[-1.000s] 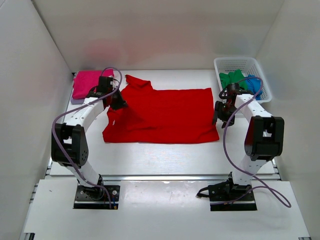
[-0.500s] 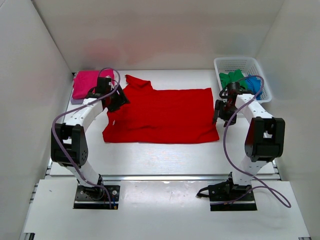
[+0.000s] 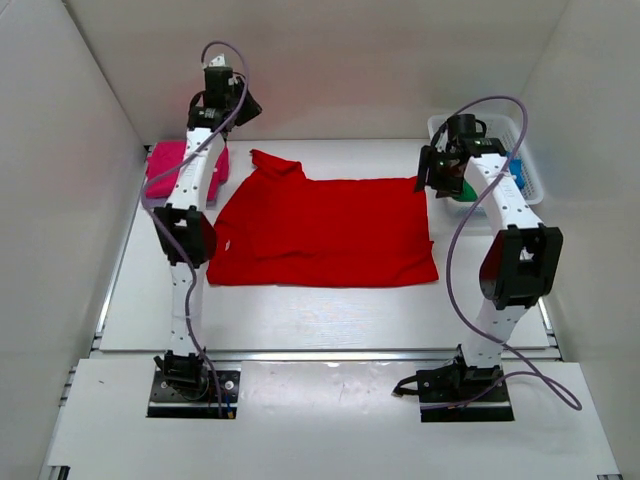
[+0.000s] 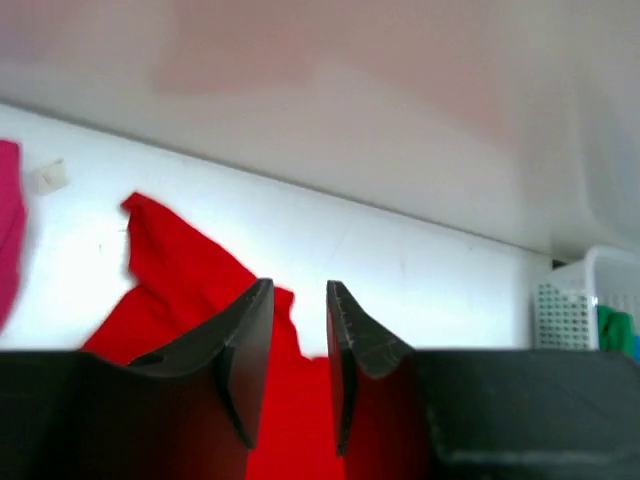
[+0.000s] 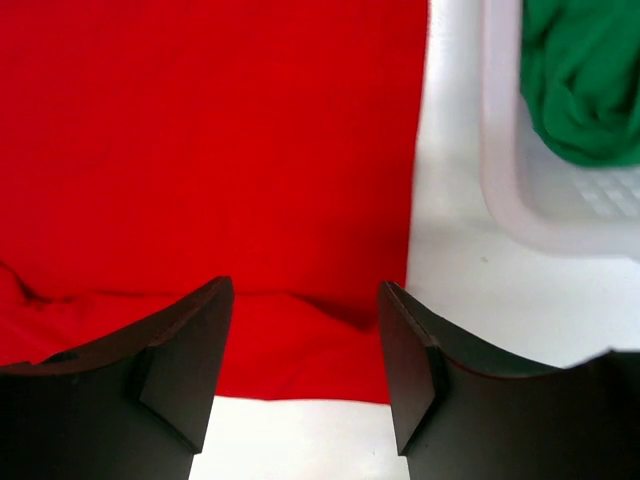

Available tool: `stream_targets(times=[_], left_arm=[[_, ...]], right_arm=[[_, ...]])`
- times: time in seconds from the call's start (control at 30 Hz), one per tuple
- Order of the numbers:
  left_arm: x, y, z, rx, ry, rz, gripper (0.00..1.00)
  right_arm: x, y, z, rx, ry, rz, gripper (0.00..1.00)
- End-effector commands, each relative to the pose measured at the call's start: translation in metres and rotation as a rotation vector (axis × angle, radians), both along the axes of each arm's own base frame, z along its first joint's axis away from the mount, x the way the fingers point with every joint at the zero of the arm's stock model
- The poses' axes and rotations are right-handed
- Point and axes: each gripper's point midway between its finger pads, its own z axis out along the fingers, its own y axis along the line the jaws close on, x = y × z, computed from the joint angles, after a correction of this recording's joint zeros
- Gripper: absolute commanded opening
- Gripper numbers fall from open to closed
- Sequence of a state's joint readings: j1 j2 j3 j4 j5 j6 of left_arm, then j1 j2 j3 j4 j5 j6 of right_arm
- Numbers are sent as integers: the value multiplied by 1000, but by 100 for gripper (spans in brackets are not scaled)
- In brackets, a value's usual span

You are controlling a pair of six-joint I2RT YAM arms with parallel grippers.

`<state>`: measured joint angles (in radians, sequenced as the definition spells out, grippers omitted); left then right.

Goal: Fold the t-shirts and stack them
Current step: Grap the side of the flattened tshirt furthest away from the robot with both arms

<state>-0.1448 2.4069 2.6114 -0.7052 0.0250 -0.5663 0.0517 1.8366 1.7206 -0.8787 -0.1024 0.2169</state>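
One red t-shirt (image 3: 320, 230) spreads on white table (image 3: 300, 312); left claw (image 4: 299, 292), right claw (image 5: 305, 295) parted, empty.

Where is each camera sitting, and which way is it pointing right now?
Top external: high behind the arm bases, looking down on the table; the left arm and right arm show.
Left wrist: high up, facing the back wall over the far table edge; the left fingers show.
Right wrist: looking down beside the basket; the right fingers show.
Shared: the red t-shirt and the basket appear in all three.
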Motion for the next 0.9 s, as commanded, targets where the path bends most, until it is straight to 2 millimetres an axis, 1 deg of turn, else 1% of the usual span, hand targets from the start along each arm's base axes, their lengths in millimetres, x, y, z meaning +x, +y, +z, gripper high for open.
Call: stream_targets(times=[0.0, 0.07, 0.1, 0.13, 0.17, 0.2, 0.23, 0.27, 0.3, 0.33, 0.37, 0.43, 0.47, 0.53, 0.57, 0.6, 0.63, 0.73, 0.8, 0.83, 0.87], left_arm=[[-9, 8, -74, -62, 210, -1, 39], [0, 5, -87, -43, 207, 11, 45], [7, 4, -89, -19, 192, 22, 49], [12, 2, -87, -31, 182, 34, 49], [10, 3, -108, -41, 224, 34, 48], [14, 6, -118, -56, 230, 48, 47], [13, 7, -139, -31, 268, 70, 47], [19, 9, -126, -31, 230, 75, 47], [19, 11, -135, -19, 242, 92, 48], [25, 12, -135, -23, 223, 104, 48], [26, 12, -143, -33, 232, 110, 49], [33, 20, -151, -57, 228, 135, 49], [35, 22, -151, -60, 223, 146, 49], [38, 22, -154, -67, 215, 151, 52], [40, 23, -155, -68, 207, 152, 53], [41, 19, -155, -82, 205, 148, 53], [43, 19, -156, -87, 198, 146, 54], [50, 13, -141, -92, 144, 135, 54], [55, 19, -140, -95, 124, 162, 54], [58, 23, -144, -97, 121, 174, 54], [60, 27, -143, -110, 114, 183, 53]], right_arm=[[15, 8, 3, 15, -18, 12, 56], [25, 12, 3, 19, -43, 28, 56], [28, 11, 2, 16, -53, 24, 56], [30, 14, 1, 27, -53, 34, 56], [34, 12, 1, 34, -60, 30, 56], [36, 15, -1, 43, -56, 34, 56], [38, 14, -4, 36, -53, 34, 56], [38, 15, -7, 37, -40, 35, 55], [39, 15, -10, 35, -38, 40, 56], [39, 16, -14, 31, -29, 46, 55], [38, 16, -18, 36, -19, 43, 56], [39, 17, -21, 35, -21, 48, 56], [36, 18, -26, 39, -5, 49, 55], [38, 21, -32, 46, 1, 56, 56], [38, 19, -31, 44, -3, 53, 55], [38, 22, -30, 49, -1, 58, 55], [41, 21, -33, 47, 0, 57, 55], [43, 25, -31, 52, -6, 65, 55], [47, 27, -31, 48, -6, 67, 55], [48, 26, -30, 49, -7, 63, 55], [48, 30, -33, 52, -2, 73, 55]])
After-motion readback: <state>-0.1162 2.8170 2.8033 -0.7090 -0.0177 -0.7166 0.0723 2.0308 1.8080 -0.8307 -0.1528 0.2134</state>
